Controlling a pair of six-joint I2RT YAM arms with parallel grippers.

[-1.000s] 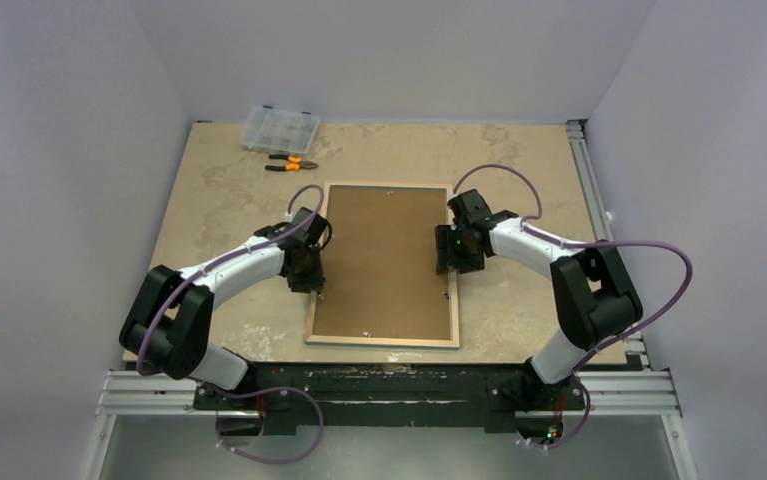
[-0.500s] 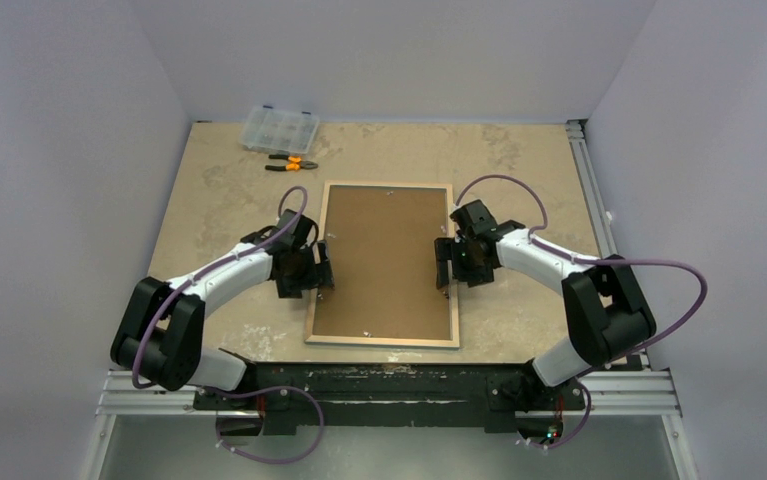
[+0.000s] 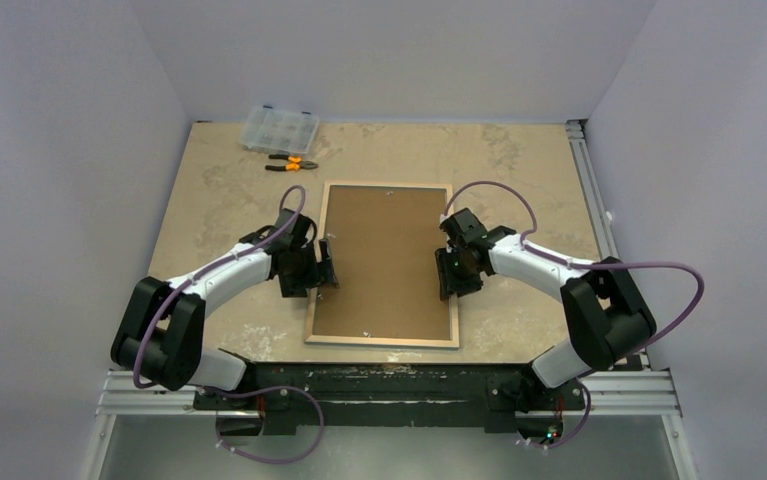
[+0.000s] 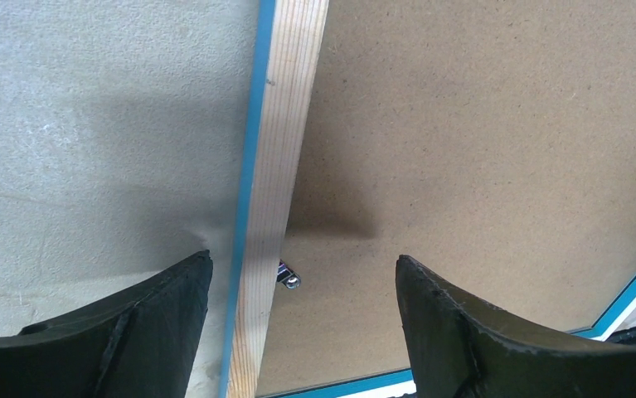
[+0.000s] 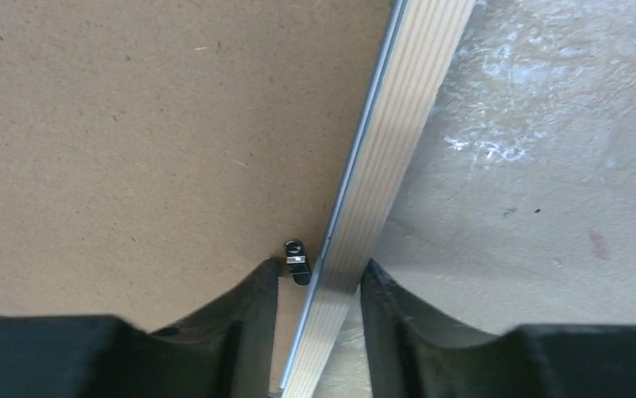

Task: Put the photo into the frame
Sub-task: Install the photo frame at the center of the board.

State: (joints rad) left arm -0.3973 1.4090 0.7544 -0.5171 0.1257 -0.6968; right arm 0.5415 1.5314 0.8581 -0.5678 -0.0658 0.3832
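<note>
A: Currently, where lies the thin rectangular light-wood frame (image 3: 384,342)?
B: Back-up, centred at the near edge of the beige table (image 3: 219,200). Left gripper (image 4: 302,261) spread astride its left rail; right gripper (image 5: 321,269) close around the right rail, contact undeterminable

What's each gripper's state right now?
Left gripper: open, straddling the frame at its left rail.
Right gripper: fingers either side of the right rail; grip cannot be told.

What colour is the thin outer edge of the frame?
Bright blue, beside the pale wood of the frame; clearest in the left wrist view.
</note>
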